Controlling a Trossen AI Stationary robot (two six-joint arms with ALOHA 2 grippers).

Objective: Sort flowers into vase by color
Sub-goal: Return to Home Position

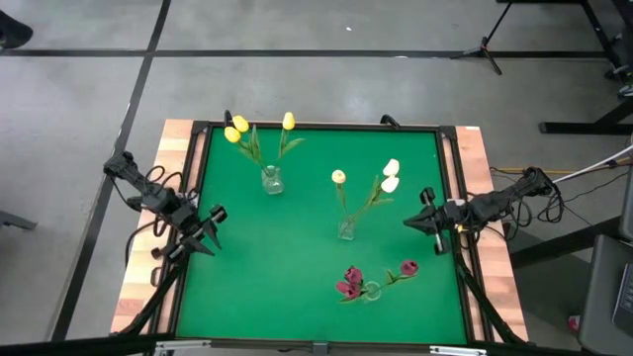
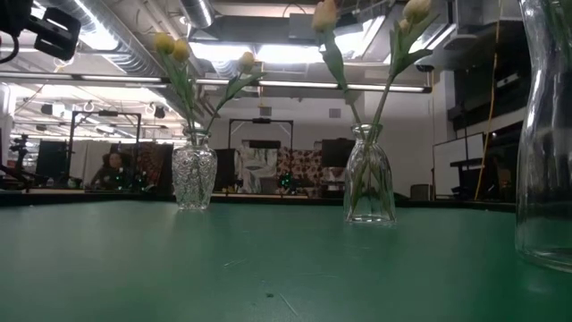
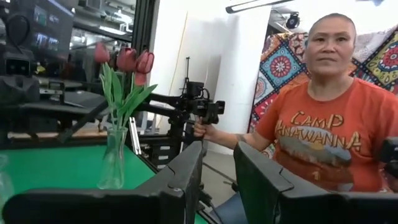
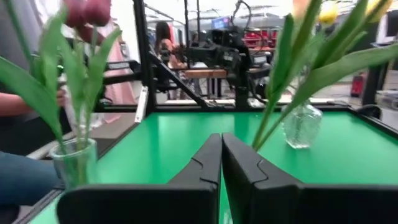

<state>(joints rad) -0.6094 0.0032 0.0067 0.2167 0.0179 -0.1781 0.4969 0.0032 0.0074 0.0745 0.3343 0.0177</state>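
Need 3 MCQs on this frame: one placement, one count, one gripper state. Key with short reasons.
1. The red-tulip vase stands nearer which gripper?
A. left
B. right
C. equally near both

2. How many yellow heads are in the cut-glass vase?
A. one
B. three
C. five

3. The right gripper is:
A. wide open
B. shut on a stem
C. shut, empty

Key:
1 B: in the high view the vase is close to that gripper and far from the left gripper.
2 B: three heads show above it.
3 C: in the right wrist view the fingers meet with nothing between them.
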